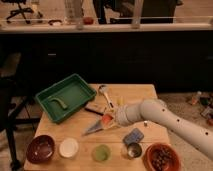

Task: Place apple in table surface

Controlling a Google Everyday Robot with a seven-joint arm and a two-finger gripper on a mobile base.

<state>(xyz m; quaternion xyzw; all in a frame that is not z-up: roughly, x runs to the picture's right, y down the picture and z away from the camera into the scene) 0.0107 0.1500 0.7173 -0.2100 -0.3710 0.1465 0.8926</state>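
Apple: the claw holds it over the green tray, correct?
Not over the tray. The camera view shows the claw holding the apple above the bare table, near its middle, beside the tray.

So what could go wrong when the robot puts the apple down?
The claw holds the apple close to a grey knife-like tool, so it might land on that instead of bare table surface. Being round, the apple could also roll toward the small green dish or off the table's front edge.
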